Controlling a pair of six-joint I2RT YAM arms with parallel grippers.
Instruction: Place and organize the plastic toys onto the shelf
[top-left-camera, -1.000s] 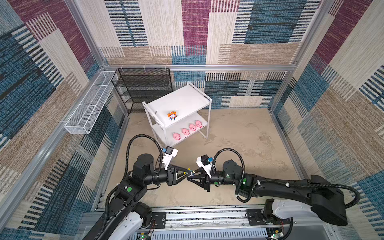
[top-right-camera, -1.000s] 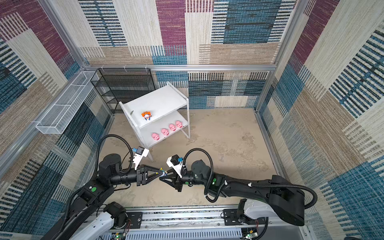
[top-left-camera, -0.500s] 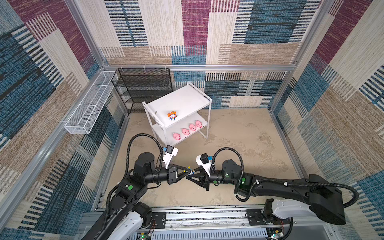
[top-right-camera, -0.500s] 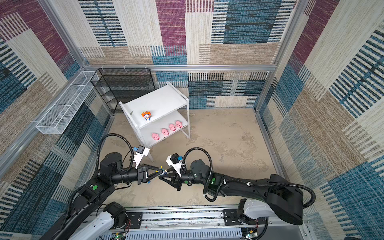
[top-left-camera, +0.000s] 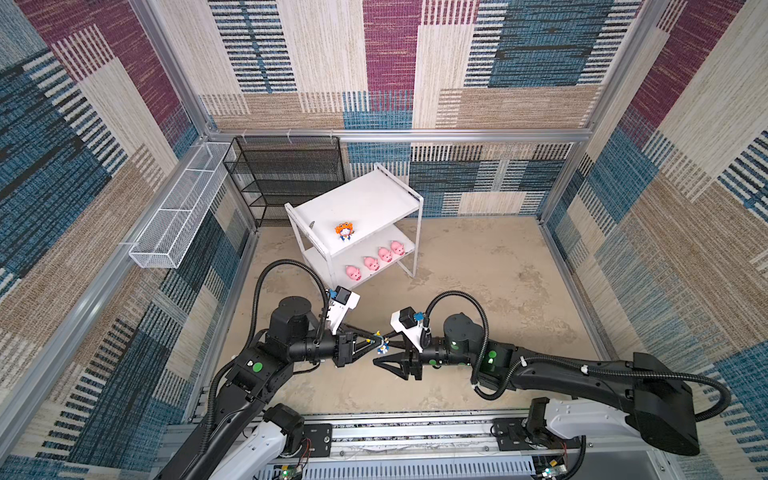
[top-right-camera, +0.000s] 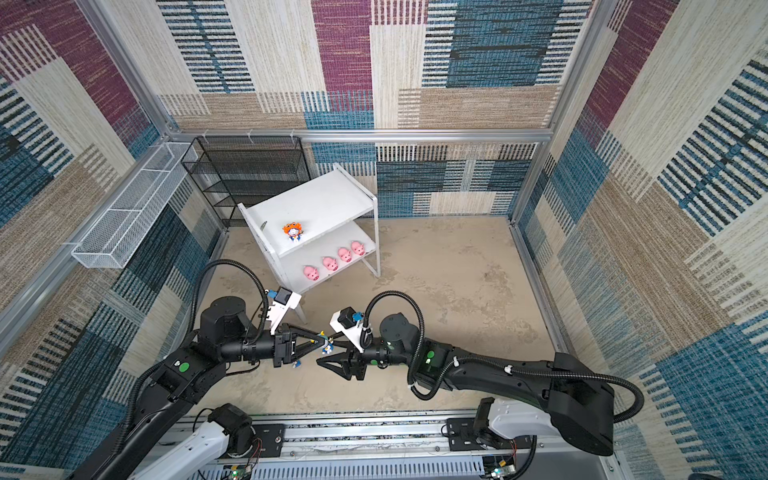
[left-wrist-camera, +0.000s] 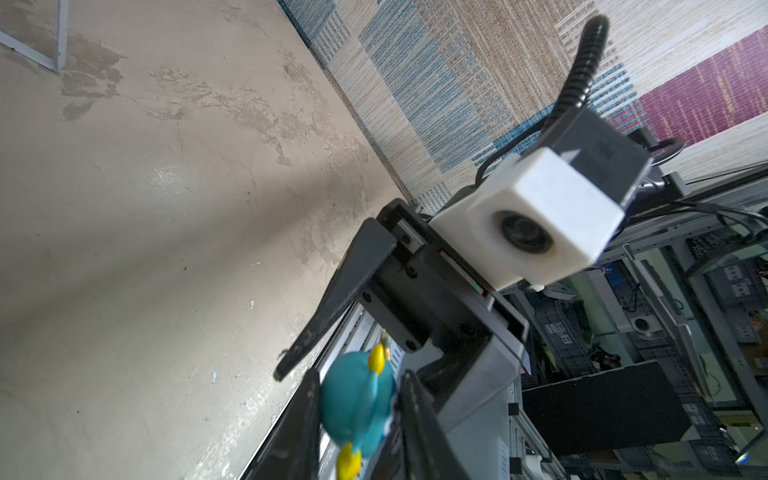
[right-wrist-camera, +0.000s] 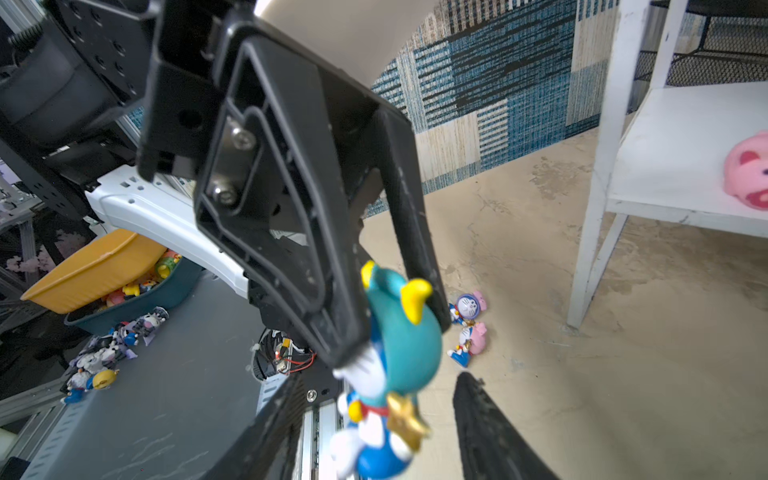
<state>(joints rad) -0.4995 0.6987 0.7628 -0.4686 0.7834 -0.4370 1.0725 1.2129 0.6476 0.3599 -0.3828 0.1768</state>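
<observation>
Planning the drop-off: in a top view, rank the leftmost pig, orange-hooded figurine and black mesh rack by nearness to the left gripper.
1. leftmost pig, low on the shelf
2. orange-hooded figurine, on its top
3. black mesh rack, behind it

Black mesh rack (top-left-camera: 286, 174) in back-left corner w/ white wire basket (top-left-camera: 178, 212) just beside it; yellow tub (right-wrist-camera: 95, 266) atop teal tub (right-wrist-camera: 137, 303) in right wrist view.
</observation>
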